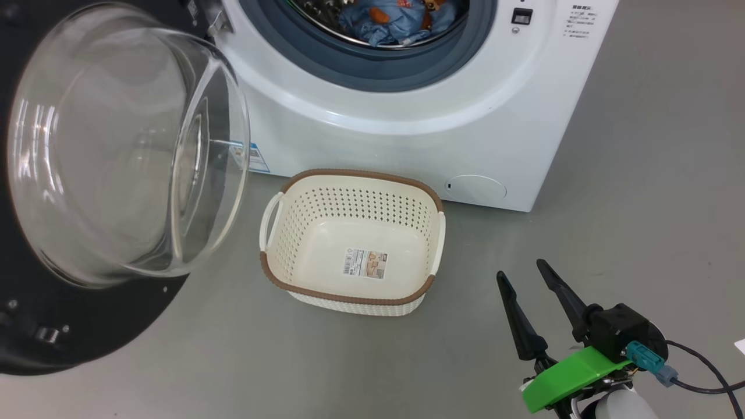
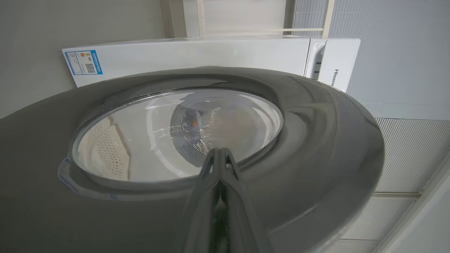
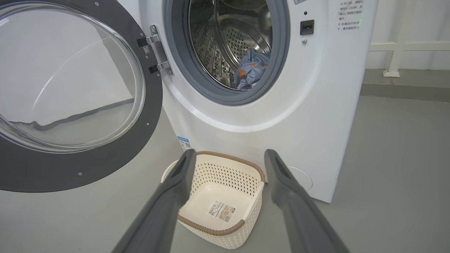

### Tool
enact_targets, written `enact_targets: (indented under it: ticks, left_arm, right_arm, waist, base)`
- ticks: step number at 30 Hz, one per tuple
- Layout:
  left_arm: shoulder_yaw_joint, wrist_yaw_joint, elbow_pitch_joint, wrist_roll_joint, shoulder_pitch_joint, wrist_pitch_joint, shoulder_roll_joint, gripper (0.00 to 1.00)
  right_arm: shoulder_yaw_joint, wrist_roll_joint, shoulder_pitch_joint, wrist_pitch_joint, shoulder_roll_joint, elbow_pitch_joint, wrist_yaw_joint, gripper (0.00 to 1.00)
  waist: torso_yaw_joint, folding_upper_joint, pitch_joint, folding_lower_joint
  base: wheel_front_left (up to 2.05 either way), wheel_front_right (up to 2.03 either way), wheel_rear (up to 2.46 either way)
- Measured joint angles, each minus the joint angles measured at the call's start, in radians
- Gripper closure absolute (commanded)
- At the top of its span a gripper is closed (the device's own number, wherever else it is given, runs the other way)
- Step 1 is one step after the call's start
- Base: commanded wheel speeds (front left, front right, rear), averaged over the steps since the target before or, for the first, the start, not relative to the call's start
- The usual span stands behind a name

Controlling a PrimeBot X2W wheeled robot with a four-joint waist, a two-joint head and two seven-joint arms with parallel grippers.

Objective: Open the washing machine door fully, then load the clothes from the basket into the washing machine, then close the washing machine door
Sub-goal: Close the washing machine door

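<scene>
Left gripper (image 2: pixel 219 151) pinched shut on nothing, tips against the door (image 2: pixel 316 140) rim, contact unclear — right gripper (image 1: pixel 521 269) spread wide, empty, beside the basket (image 1: pixel 297 233).

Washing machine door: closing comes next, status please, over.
Left gripper shut, at outer face of door. Right gripper open, empty. Clothes in drum, door open. Empty basket below drum.

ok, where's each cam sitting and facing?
Head: high, looking down at the basket, the washing machine and its open door; open right gripper lower right.
Left wrist: close to the door's outer face, looking through it; shut left gripper bottom centre.
Right wrist: low, facing the clothes in the drum; open fingers frame the basket.
Shared by head and right wrist: basket, clothes.
</scene>
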Motion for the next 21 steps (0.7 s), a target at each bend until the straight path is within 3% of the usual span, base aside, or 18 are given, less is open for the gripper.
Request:
enact_targets:
  ticks: [10, 21]
  left_arm:
    - [0.034, 0.021, -0.149, -0.108, 0.13, 0.211, -0.04, 1.0]
    - [0.058, 0.107, -0.489, -0.185, 0.315, 0.282, -0.164, 1.0]
  right_arm:
    - [-0.001, 0.016, -0.001, 0.0, 0.0, -0.014, 0.0, 0.0]
    - [-0.001, 0.026, 0.003, 0.0, 0.0, -0.042, 0.0, 0.0]
  waist:
    - [-0.059, 0.0, -0.007, -0.0001]
    - [-0.158, 0.0, -0.015, 0.0]
  base:
    - [0.0, 0.0, 0.0]
    - [0.0, 0.0, 0.0]
